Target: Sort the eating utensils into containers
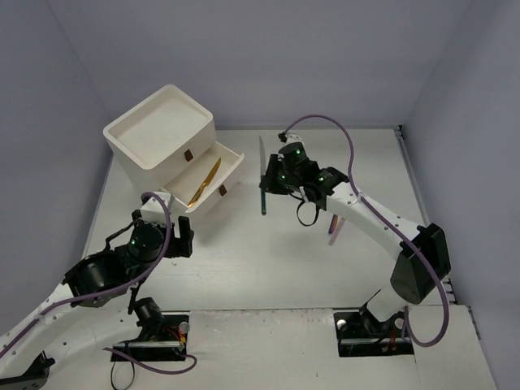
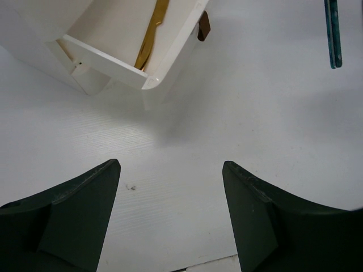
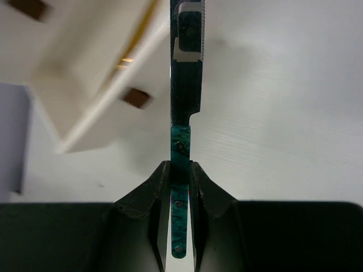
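My right gripper [image 1: 270, 188] [image 3: 180, 168] is shut on the teal handle of a knife [image 1: 262, 158] [image 3: 186, 73], holding it above the table to the right of the containers. The blade points away from the wrist. The containers are one white cabinet [image 1: 158, 130] at the far left. Its lower drawer [image 1: 230, 166] [image 2: 170, 62] is pulled out, and a gold utensil [image 1: 205, 183] [image 2: 150, 39] lies inside it. My left gripper [image 1: 185, 236] [image 2: 170, 164] stands open over bare table just in front of that drawer, with nothing between its fingers. The knife's handle [image 2: 333, 34] shows at the upper right of the left wrist view.
A pinkish-purple utensil [image 1: 335, 230] lies on the table, partly under my right arm. Small brown handles [image 2: 203, 27] [image 3: 137, 97] mark the drawer fronts. Grey walls close in on the left, back and right of the white table [image 1: 268, 268].
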Robot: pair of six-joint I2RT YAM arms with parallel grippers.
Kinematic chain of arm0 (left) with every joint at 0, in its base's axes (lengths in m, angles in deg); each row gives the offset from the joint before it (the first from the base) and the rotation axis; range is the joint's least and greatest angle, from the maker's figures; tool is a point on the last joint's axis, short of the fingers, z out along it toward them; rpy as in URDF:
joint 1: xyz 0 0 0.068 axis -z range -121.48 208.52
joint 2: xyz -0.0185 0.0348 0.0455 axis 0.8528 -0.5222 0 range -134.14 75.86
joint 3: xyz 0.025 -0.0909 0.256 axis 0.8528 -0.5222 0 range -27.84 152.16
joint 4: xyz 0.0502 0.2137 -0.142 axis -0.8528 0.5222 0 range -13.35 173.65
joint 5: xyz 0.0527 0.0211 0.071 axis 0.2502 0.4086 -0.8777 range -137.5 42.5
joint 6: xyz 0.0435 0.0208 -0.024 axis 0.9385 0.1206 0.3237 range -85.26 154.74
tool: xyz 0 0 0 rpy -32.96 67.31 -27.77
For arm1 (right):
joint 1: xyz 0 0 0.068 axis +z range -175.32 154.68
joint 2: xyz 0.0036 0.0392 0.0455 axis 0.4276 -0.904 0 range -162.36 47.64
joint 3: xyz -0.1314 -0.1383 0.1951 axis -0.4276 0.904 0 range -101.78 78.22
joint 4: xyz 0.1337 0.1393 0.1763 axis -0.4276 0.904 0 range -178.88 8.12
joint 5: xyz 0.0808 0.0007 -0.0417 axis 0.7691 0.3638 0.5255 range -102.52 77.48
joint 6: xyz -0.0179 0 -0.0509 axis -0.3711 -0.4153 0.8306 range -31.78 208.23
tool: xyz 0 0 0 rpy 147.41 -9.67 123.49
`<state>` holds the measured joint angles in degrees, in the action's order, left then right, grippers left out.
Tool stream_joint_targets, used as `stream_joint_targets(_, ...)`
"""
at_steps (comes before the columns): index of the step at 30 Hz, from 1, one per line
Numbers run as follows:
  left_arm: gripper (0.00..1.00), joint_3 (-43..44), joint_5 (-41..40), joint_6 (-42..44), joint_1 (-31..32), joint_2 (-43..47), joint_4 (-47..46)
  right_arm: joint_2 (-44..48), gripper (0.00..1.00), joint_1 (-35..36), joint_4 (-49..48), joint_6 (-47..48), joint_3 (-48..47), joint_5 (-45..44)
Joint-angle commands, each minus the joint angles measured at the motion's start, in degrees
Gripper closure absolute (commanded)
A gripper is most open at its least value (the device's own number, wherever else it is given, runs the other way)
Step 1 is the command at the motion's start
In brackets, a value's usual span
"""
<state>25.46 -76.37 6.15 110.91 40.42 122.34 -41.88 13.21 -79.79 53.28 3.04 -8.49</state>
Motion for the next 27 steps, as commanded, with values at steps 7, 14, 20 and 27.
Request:
stream_joint_targets(7, 0.3, 3.3, -4.1, 0.0, -0.6, 2.3, 3.7, -8.9, 1.0, 6.0, -14.9, -18.2, -14.6, 0.9)
stream_joint_targets(14, 0.3, 4.5, -3.9, -1.0, -0.6, 4.6, 5.4, -19.4, 0.97, 8.7, -19.3, -24.2, -23.2, 0.7)
stream_joint_targets(20, 0.3, 4.4, -3.3, -1.4, -0.6, 3.4, 5.8, -25.7, 0.8, 10.3, -20.2, -25.7, -29.1, -0.2)
stream_joint_targets(27, 0.3, 4.0, -3.2, -1.6, -0.7, 3.2, 6.0, -26.1, 0.56, 9.9, -20.0, -22.2, -28.1, -0.6)
